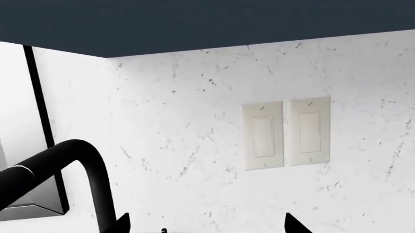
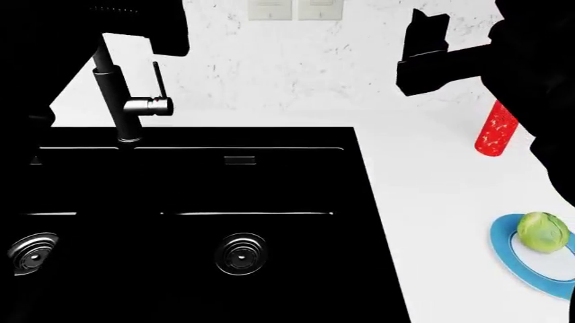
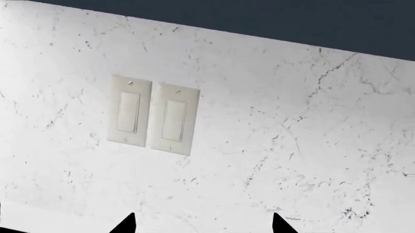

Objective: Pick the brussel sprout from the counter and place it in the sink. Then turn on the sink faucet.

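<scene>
Sprout still waits: the brussel sprout [image 2: 543,231] sits on a blue-rimmed plate [image 2: 505,250] at the counter [image 2: 431,195] edge, well right of the sink [image 2: 193,202] and apart from both arms. The right gripper [image 2: 426,33] hangs high, aimed at the wall switches [image 3: 153,118], fingertips spread and empty. The left gripper's tips [image 1: 201,224] look parted too, though barely visible, near the sink faucet [image 2: 121,101], probably staged for the lever.
</scene>
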